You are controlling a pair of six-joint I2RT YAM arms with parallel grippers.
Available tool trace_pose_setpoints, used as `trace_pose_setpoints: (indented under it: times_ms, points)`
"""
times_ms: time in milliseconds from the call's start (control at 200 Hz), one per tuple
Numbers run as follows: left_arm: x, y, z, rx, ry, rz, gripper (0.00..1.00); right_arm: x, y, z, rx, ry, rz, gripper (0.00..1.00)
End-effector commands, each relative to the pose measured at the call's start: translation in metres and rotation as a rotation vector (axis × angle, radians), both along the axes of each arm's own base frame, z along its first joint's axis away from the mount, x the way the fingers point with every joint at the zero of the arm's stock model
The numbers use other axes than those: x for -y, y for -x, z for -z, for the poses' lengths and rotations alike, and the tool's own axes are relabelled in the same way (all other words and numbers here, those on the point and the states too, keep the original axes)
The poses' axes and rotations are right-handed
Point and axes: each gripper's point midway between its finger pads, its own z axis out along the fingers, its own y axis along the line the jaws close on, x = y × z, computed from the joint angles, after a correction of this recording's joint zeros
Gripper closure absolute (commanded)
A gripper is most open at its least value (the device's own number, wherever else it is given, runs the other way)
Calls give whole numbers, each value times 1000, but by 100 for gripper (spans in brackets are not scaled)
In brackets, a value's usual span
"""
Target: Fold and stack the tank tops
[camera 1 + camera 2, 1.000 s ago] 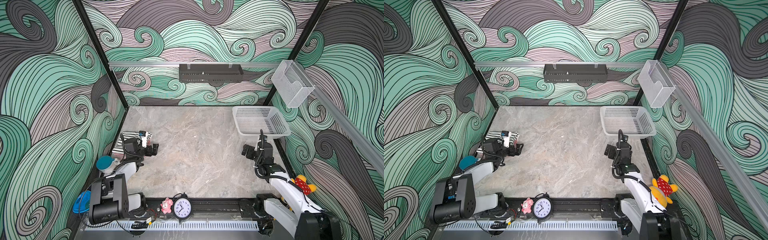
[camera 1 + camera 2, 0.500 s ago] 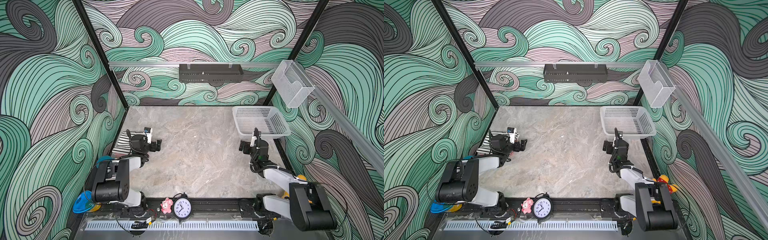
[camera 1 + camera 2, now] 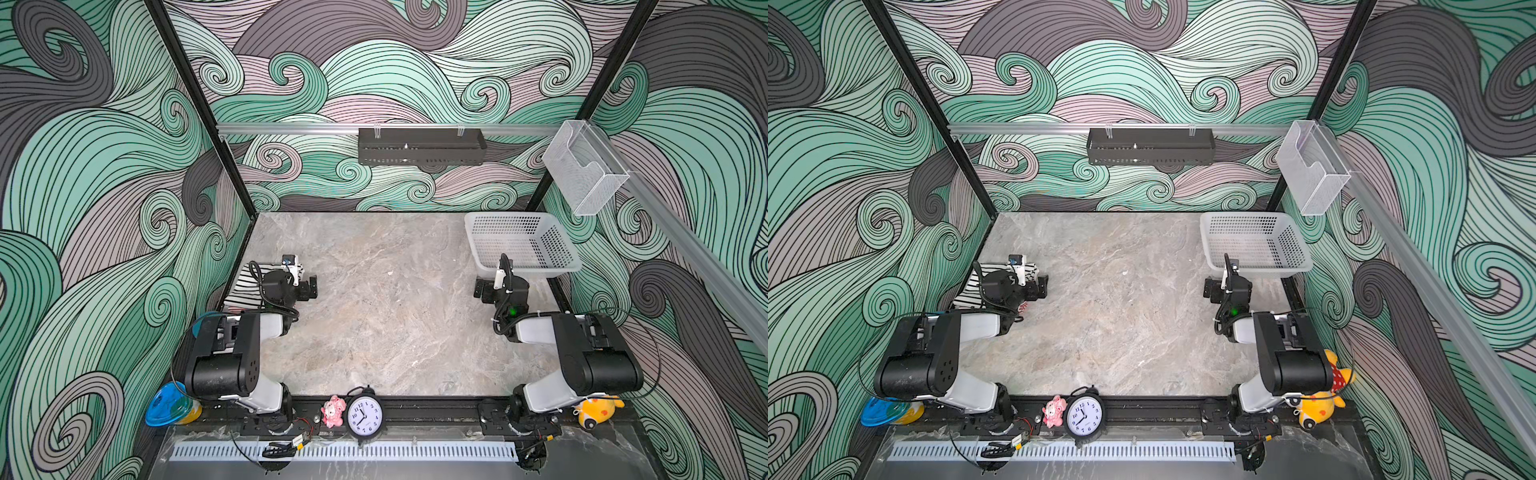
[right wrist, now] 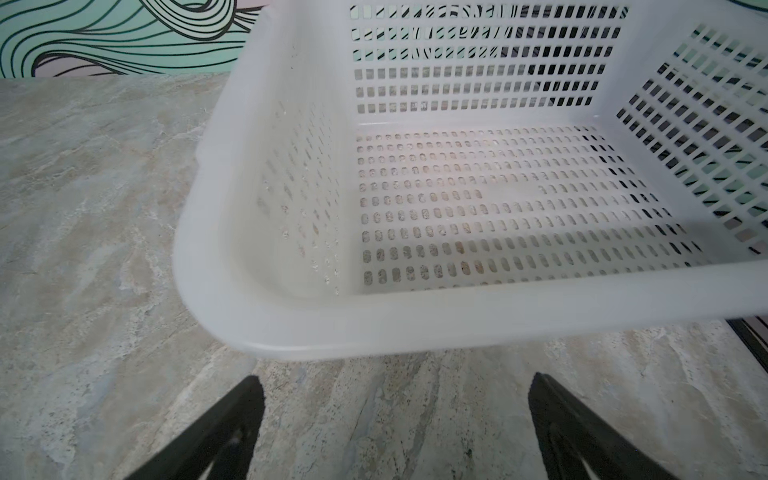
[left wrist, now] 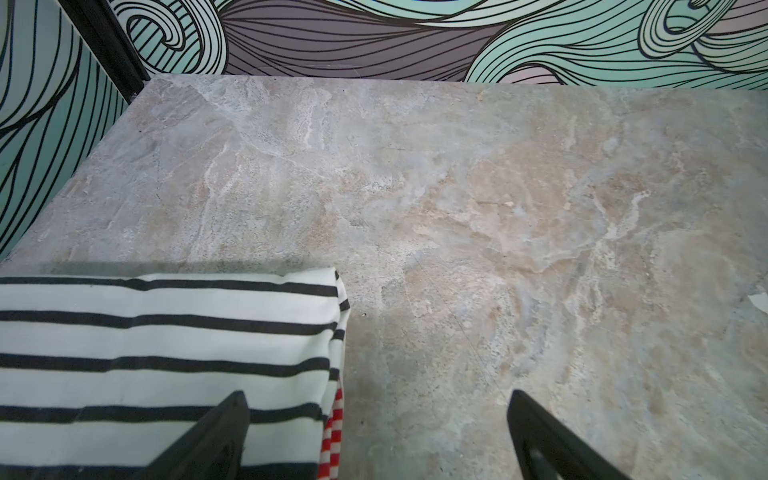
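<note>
Left gripper (image 5: 376, 399), fingers wide apart and empty, hovers at the edge of the folded black-and-white striped tank top (image 5: 166, 332), which lies on the red-and-white tank top (image 5: 334, 432) by the marble table's (image 3: 374, 332) left edge. Right gripper (image 4: 395, 378), fingers likewise apart, faces the white perforated basket (image 4: 415, 316) beyond.
</note>
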Motion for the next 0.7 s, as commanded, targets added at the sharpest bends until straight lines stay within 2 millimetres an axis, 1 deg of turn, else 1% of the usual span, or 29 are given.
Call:
trace_pose_setpoints:
  times_ms: [0,696]
  points:
    - [-2,-6,-6,25,5,-19,1,-3,-10,-21,78,13,-29,0]
    - [-2,-5,-7,32,4,-19,1,-2,-9,-21,85,14,-29,0]
